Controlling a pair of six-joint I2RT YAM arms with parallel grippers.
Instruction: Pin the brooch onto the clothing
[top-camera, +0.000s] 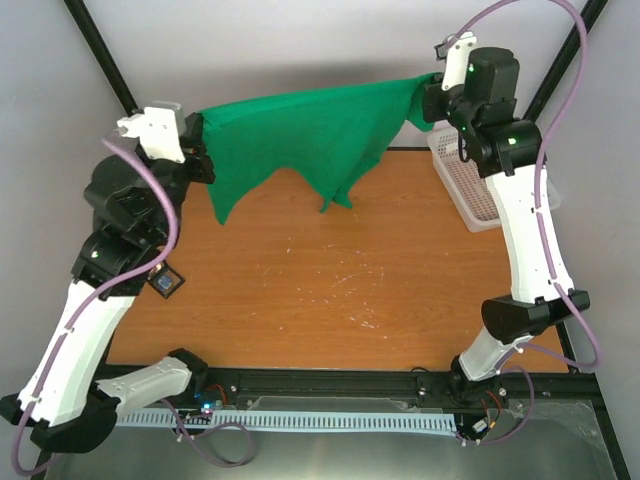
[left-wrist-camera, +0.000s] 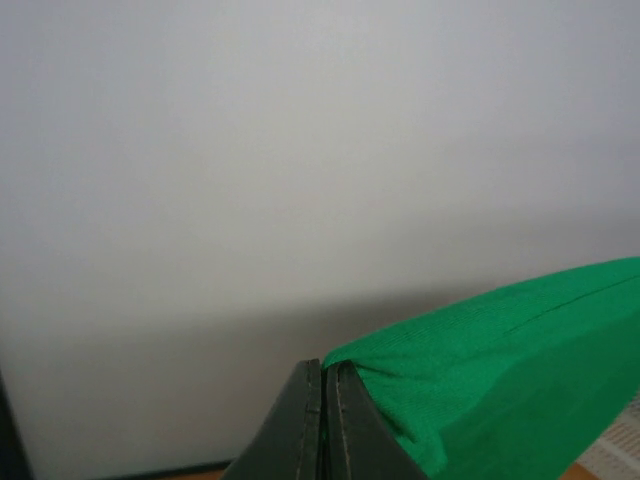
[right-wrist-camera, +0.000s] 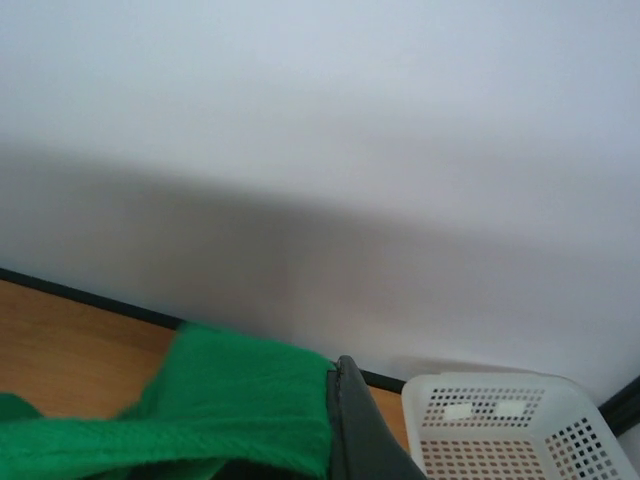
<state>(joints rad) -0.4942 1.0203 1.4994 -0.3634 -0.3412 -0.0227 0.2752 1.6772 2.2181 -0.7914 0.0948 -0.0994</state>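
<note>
1 white perforated basket (top-camera: 468, 190) stands at the far right corner of the wooden table (top-camera: 320, 270). Its long side runs near to far, and the right arm crosses in front of its far end. In the top view the part of its inside that shows is holed floor and holed walls. In the right wrist view 2 pale patches show on its far wall, and what they are cannot be told.

1 small black square-framed case (top-camera: 166, 285) lies at the left edge of the table, just beside the left arm. A bluish patch shows inside its frame. The brooch itself cannot be made out in any view.

No writing or label can be read anywhere.

1 green T-shirt (top-camera: 300, 135) hangs in the air over the far part of the table, stretched from left to right between the 2 arms. 2 pointed ends droop from it, 1 at the left and 1 near the middle. Whether they touch the table cannot be told.

The left gripper (left-wrist-camera: 323, 370) has its 2 dark fingers pressed together, pinching the shirt's left end. The right gripper (right-wrist-camera: 332, 372) is likewise clamped on the shirt's right end, with green cloth bunched against its 1 visible finger.
</note>
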